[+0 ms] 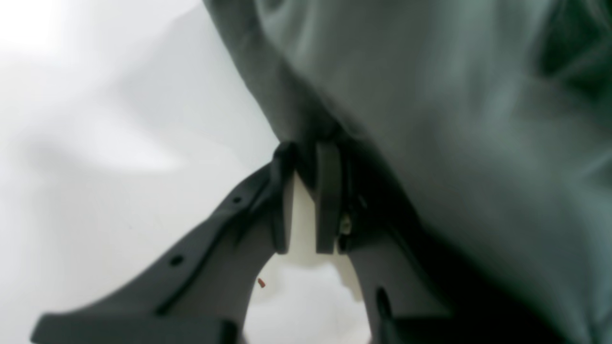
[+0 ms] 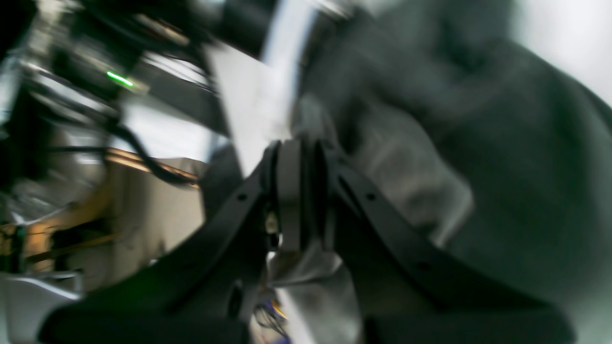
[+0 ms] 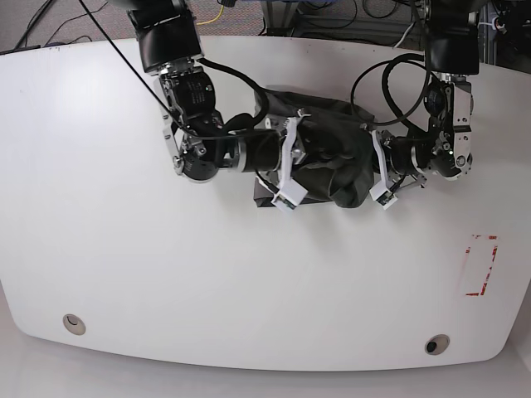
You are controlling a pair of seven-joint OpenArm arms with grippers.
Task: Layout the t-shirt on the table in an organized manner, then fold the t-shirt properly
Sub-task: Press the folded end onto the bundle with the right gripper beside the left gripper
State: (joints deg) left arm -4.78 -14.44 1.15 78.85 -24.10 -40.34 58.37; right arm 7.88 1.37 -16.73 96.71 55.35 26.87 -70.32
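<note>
The t-shirt [image 3: 332, 162] sits bunched in a dark, rumpled heap near the far middle of the tabletop [image 3: 166, 274], between the two arms. It is a dark charcoal cloth with a grey-green cast, plain, with no print showing, and its surface is all soft folds and puckers rather than any flat panel. No sleeve or collar can be picked out from the heap in the base view.

In the left wrist view the cloth [image 1: 454, 119] looks matte and smooth-woven, hanging in broad, rounded drapes with a paler sheen on the ridges and deep shadow in the hollows. The left gripper [image 1: 306, 157] has its jaws drawn nearly together on an edge of the fabric, the flat dark pads pinching the cloth at their tips, with glossy white tabletop [image 1: 119, 143] behind.

The right wrist view is heavily motion-blurred. The right gripper [image 2: 306, 157] shows its two black, angular jaws clenched close, and a fold of the grey cloth [image 2: 478, 143] appears caught between the pads and bulging below them.

The tabletop is a hard, shiny white slab with curved edges. Two round grommet holes [image 3: 74, 322] sit along its near edge, and a red tape rectangle [image 3: 481, 265] marks the side by the left arm. Black cables [image 3: 390, 79] loop above the shirt.
</note>
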